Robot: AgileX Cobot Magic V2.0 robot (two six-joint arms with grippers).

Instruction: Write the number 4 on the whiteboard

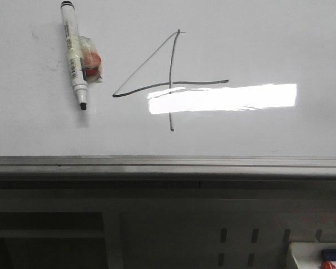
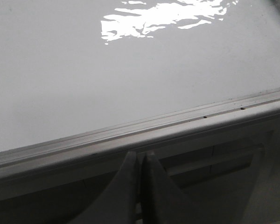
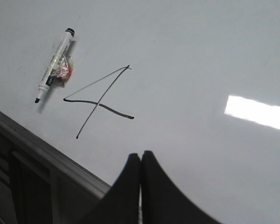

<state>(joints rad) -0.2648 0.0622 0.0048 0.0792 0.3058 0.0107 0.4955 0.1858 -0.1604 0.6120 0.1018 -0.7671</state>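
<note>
A thin black number 4 [image 1: 172, 84] is drawn on the glossy whiteboard [image 1: 269, 45], and it also shows in the right wrist view [image 3: 99, 103]. An uncapped white marker [image 1: 74, 53] with a small red-and-clear packet taped to it lies on the board left of the 4, tip toward the rail; it also shows in the right wrist view [image 3: 53, 66]. My left gripper [image 2: 140, 156] is shut and empty, hanging just off the board's grey rail [image 2: 144, 128]. My right gripper [image 3: 141, 156] is shut and empty above the board, near its edge. Neither gripper shows in the front view.
A bright rectangular glare [image 1: 224, 98] lies across the 4's lower part. The grey metal rail [image 1: 168, 162] runs along the board's near edge. Below it is a grey slotted panel [image 1: 235, 241] and a white box corner [image 1: 319, 255] at the lower right.
</note>
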